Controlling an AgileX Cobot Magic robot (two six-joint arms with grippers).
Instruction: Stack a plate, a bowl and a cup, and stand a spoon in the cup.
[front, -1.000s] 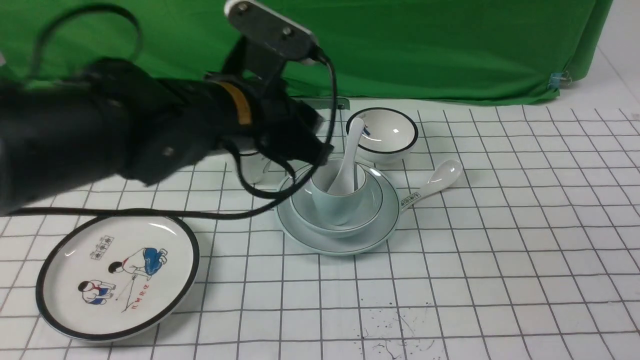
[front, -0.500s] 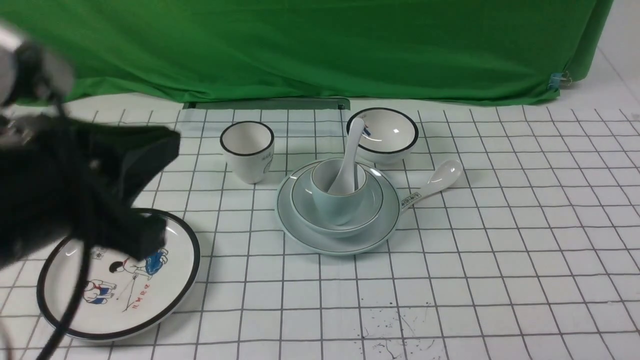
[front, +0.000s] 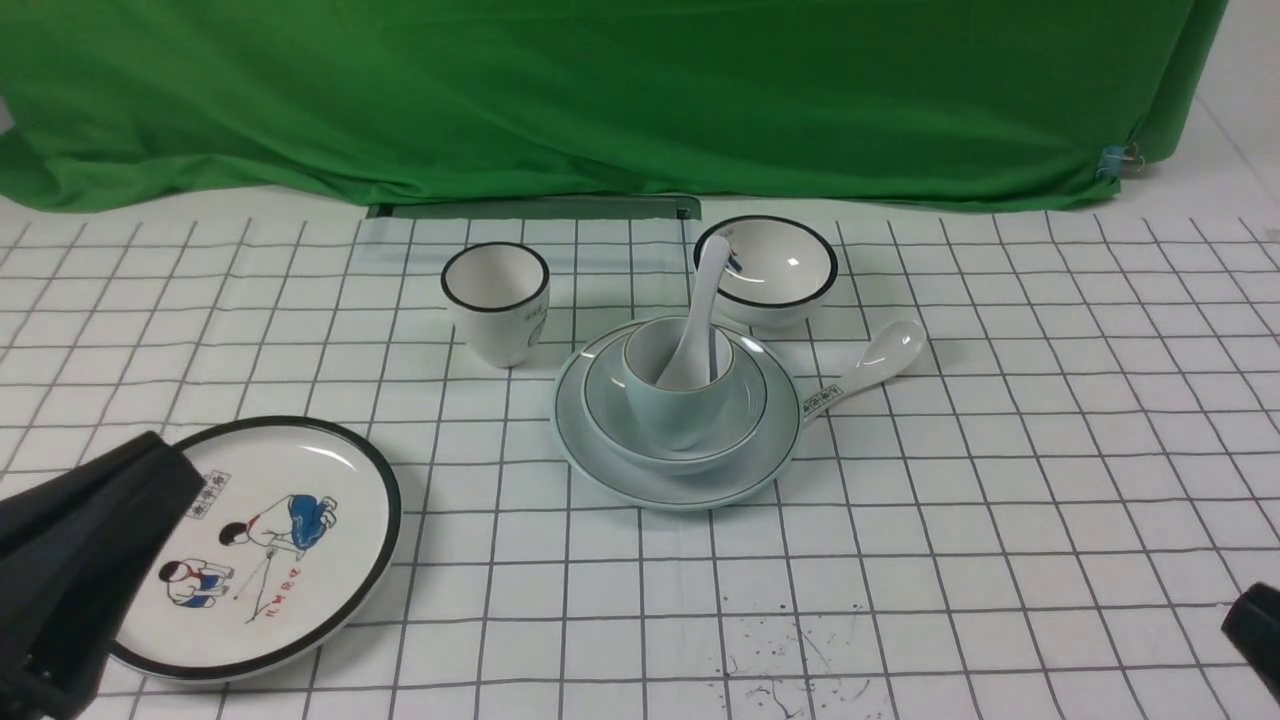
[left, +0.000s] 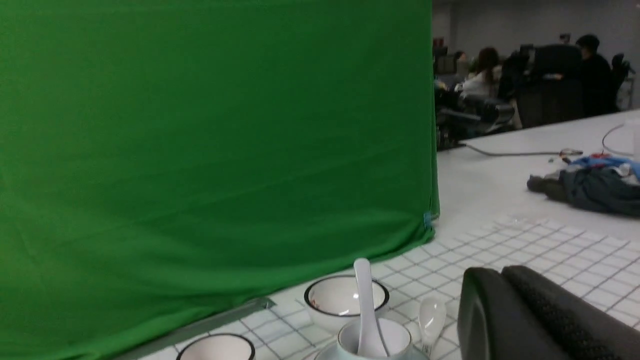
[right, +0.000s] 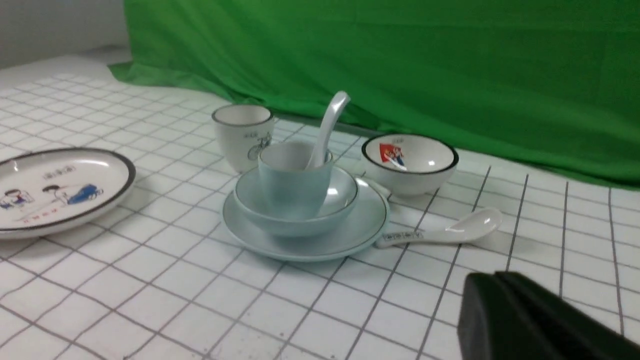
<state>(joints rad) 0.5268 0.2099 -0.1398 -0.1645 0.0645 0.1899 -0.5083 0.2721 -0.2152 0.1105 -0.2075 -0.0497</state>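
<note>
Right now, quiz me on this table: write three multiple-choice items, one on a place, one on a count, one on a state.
1. Where does the plain glossy white ceramic soup spoon stand?
A in the handleless pale blue cup
B in a drinking glass
C on a wooden tray

2. How many spoons are there?
A one
B two
C three

3. How does the wide pale blue-green bowl sit?
A upside down
B upright on the round pale blue-green plate
C on its side

Answers:
1 A: its handle rises out of that cup.
2 B: the plain one, plus the white spoon with a printed handle lying on the white gridded tabletop.
3 B: its hollow faces up, with the cup in it.
</note>
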